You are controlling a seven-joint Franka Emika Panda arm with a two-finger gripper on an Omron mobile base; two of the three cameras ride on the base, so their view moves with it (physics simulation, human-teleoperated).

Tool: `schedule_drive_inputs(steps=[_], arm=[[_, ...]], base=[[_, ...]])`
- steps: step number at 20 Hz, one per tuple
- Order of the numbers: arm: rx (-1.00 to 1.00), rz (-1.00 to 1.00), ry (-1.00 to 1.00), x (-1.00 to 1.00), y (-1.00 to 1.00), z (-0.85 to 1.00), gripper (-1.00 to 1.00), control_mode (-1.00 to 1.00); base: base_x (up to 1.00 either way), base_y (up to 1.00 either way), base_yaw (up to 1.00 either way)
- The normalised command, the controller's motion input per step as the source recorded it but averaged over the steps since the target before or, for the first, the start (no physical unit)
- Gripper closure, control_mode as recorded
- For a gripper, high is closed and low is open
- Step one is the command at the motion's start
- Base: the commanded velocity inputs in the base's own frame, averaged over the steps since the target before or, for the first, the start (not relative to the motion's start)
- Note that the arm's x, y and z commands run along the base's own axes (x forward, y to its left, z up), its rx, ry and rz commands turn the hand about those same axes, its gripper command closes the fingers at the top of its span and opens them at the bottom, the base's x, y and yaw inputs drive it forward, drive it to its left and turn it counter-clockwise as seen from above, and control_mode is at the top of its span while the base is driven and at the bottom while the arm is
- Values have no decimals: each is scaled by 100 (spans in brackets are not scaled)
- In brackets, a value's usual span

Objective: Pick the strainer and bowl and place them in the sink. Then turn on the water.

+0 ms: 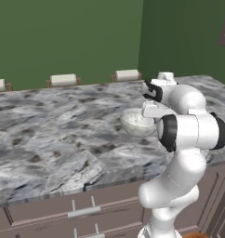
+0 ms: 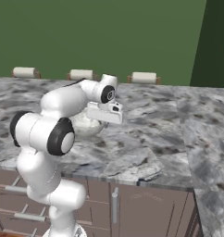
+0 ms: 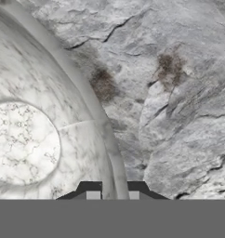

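The bowl (image 1: 135, 123) is a round, speckled silvery-grey dish with a small flat base, on the marble counter near its front edge. It also shows partly behind the arm (image 2: 86, 126). In the hand view the bowl (image 3: 26, 144) is seen from above, its pale flat base at the left, and its rim curves down between the two dark finger tips. My gripper (image 3: 113, 193) is shut on that rim at the bowl's side. I cannot tell whether the bowl rests on the counter or hangs just above it. The strainer, the sink and the water are out of view.
The grey marble counter (image 1: 49, 135) spreads wide to the left and back. Three pale chair backs (image 1: 63, 80) stand along its far edge before a green wall. Brown drawers (image 1: 82, 211) and a cabinet door (image 2: 146, 208) lie below the front edge.
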Motion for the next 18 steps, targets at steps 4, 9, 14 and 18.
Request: schedule_drive_inputs(steps=[4, 9, 14, 18], arm=[[0, -5, -1, -83, -14, 59, 100, -100], [0, -6, 0, -96, -17, 41, 100, -100], [0, -7, -2, -91, -7, 27, 100, -100], [-1, -5, -3, -57, 0, 13, 100, -100]], base=[[0, 0, 0], [0, 0, 0], [0, 0, 0], [0, 0, 0]])
